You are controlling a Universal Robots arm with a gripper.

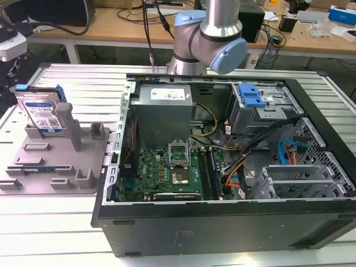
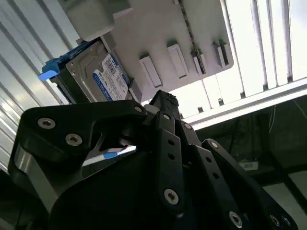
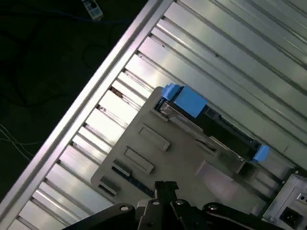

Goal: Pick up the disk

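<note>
Disk (image 1: 41, 111) standing on edge in a grey plastic fixture (image 1: 55, 161), its white-and-blue label facing out and a blue side rail capping its upper edge. It is slotted at the fixture's far corner on the exterior view's left and leans against an upright grey post (image 1: 64, 114). The fixture lies flat on the slatted aluminium table (image 1: 83, 83), near the table's edge on the exterior view's left, just beside an open computer case (image 1: 222, 222) that fills the middle of the table with its side panel off and its green motherboard (image 1: 167, 167) exposed. The robot arm (image 1: 211, 33) rises from behind the case at the table's far edge. In both wrist views the black gripper (image 2: 160, 98) hangs in the air over the fixture, well apart from the disk, its fingers drawn together at the tips with nothing between them. The first wrist view looks down past the gripper (image 3: 165, 184) at the disk's (image 3: 216, 127) thin upper edge, blue rail ends at both corners, along the fixture's far side as seen in the exterior view.
</note>
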